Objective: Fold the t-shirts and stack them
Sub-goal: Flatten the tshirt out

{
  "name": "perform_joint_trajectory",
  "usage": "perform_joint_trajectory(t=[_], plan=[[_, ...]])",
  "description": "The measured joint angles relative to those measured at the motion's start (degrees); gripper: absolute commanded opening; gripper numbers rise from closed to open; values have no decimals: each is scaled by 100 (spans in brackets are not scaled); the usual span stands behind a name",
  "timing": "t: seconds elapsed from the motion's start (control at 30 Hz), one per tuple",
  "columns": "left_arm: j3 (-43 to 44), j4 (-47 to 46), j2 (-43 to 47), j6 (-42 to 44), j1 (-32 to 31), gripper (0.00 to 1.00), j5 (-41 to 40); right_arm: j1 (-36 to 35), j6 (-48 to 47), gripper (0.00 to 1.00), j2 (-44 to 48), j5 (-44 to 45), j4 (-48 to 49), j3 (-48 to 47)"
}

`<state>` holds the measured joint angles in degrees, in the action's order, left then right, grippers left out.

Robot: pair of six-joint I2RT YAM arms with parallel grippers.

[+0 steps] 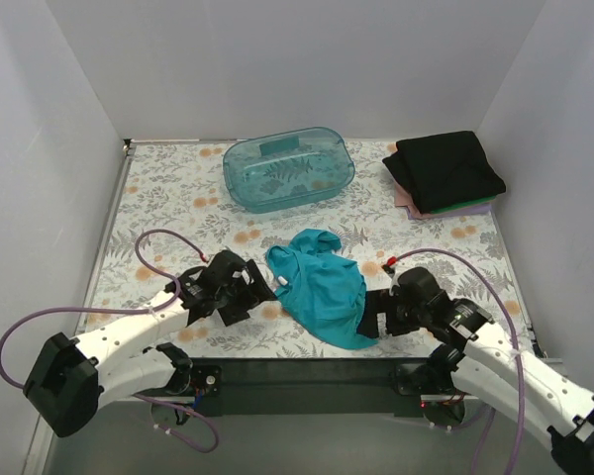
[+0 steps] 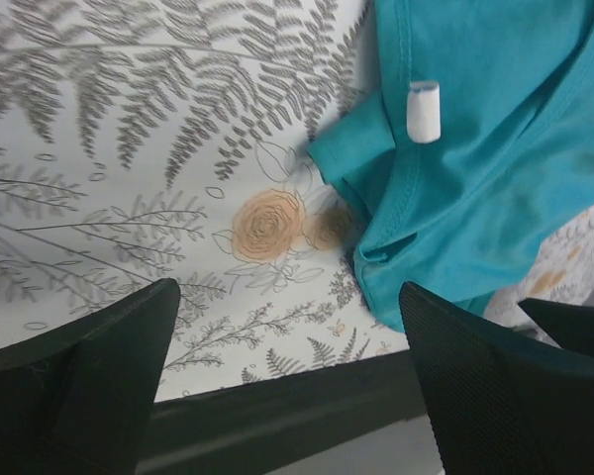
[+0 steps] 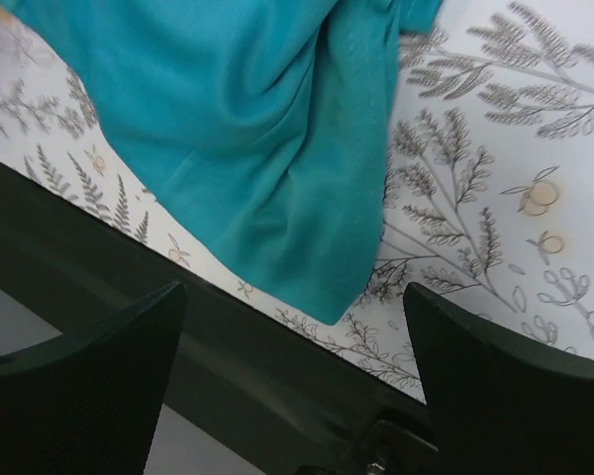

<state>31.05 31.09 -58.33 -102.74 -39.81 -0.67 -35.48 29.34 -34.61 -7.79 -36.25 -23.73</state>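
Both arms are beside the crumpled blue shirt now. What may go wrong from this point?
The teal t-shirt lies bunched, so the open left end effector or right end effector may pinch several layers and fold it crooked. Its lower corner reaches almost to the table's near edge; a pull toward the bases might drag it off.

Open table (image 1: 168,198) lies far left; the tub (image 1: 289,168) and folded t-shirts (image 1: 445,170) obstruct the far middle and right.
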Motion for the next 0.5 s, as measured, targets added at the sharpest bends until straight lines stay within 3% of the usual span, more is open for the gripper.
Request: perform_joint_trajectory(t=[0.13,0.23,0.5], plan=[[-160,-573,-219,4,-131,82,608,-1241,627,94,-485,553,122,24],[-264,-970,-258,-17,-232,77,859,-1672,1029,91,-664,968,136,39],[-308,-1613,-944,0,-404,53,1141,-1899,1445,74,-1027,1443,306,170]])
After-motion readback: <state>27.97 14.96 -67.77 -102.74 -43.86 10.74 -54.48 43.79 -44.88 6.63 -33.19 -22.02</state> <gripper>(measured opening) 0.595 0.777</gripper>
